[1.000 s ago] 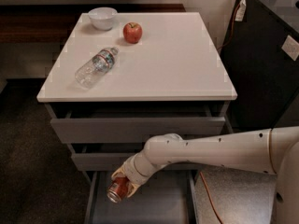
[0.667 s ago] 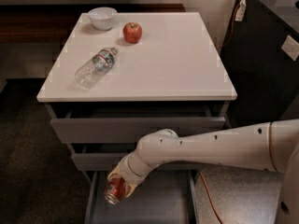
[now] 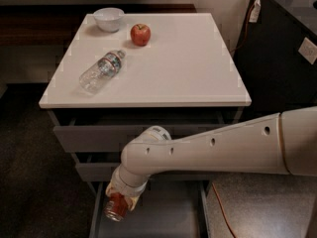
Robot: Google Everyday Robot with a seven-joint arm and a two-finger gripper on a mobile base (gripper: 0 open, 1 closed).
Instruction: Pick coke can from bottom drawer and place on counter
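Note:
The coke can point(image 3: 115, 208) is dark red with a silver end and hangs tilted in my gripper point(image 3: 120, 201), which is shut on it above the left part of the open bottom drawer point(image 3: 163, 217). My white arm reaches in from the right, across the fronts of the two upper drawers. The white counter point(image 3: 173, 68) lies above, well clear of the can. The drawer's dark grey floor shows to the right of the can.
On the counter stand a white bowl point(image 3: 108, 19), a red apple point(image 3: 140, 34) and a clear plastic bottle point(image 3: 101, 72) lying on its side. A black cabinet point(image 3: 282, 58) stands to the right. An orange cable point(image 3: 220, 209) runs along the floor.
My gripper has moved a little to the left with the can in it, still over the open bottom drawer.

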